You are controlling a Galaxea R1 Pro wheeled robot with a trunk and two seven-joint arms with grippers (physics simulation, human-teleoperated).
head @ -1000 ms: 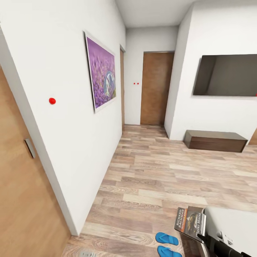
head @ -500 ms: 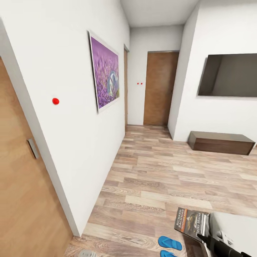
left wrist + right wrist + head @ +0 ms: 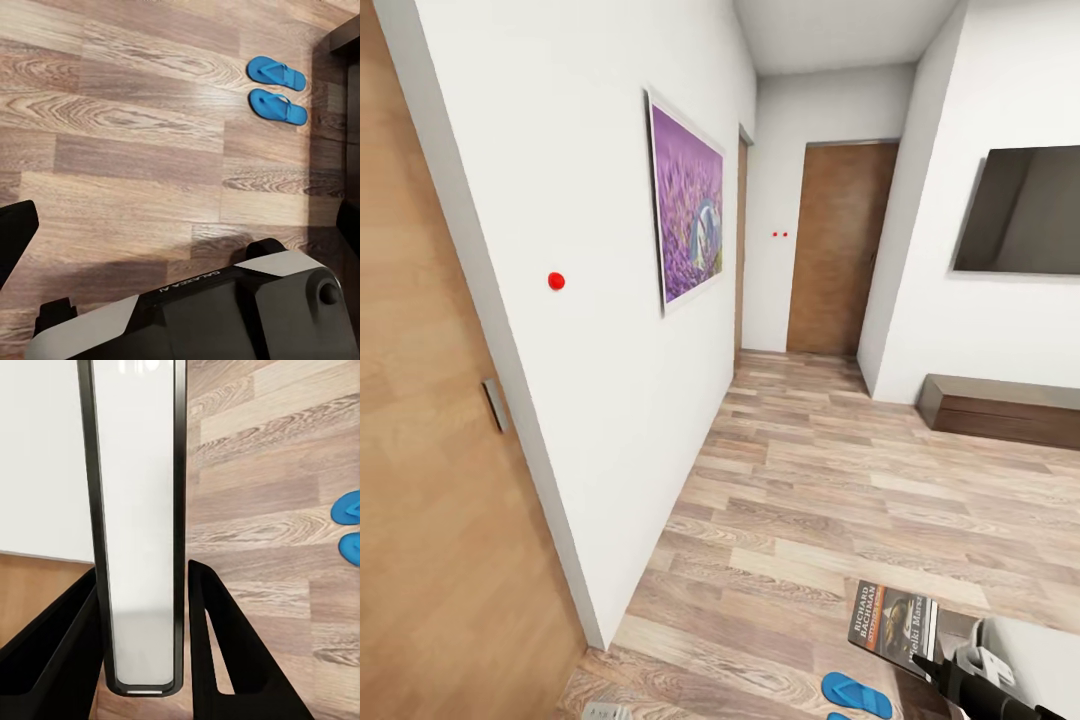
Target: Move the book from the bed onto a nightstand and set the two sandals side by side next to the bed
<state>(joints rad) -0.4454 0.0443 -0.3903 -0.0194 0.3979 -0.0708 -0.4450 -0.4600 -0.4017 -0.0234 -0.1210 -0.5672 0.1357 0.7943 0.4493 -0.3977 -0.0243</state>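
From the head view, a long white wall (image 3: pixel 610 330) runs down the left with a purple picture (image 3: pixel 688 215) and a red dot (image 3: pixel 556 281) on it, a wooden door (image 3: pixel 430 470) nearest. Farther off stand a brown door (image 3: pixel 838 250), a dark television (image 3: pixel 1028 210) and a low dark cabinet (image 3: pixel 1005 412). The plank floor (image 3: pixel 810 500) lies open between them. At the bottom edge the book (image 3: pixel 893 615) is held up in the right gripper (image 3: pixel 950 672), whose black arm rises from the corner; one blue sandal (image 3: pixel 857 693) lies on the floor just below it. Against the frame a second ago the whole picture has slid rightward — the camera has turned, and less of the sandals shows.

In the left wrist view, both sandals (image 3: pixel 277 88) lie side by side, close but apart, on the planks beside a dark edge. The left gripper's (image 3: pixel 180 247) dark fingers stand wide at the picture's two sides, nothing between them; the robot's base (image 3: pixel 225 315) sits below.

In the right wrist view, the two black fingers (image 3: pixel 225 652) clamp the book (image 3: pixel 139 525) edge-on — its pale side runs upward between them.
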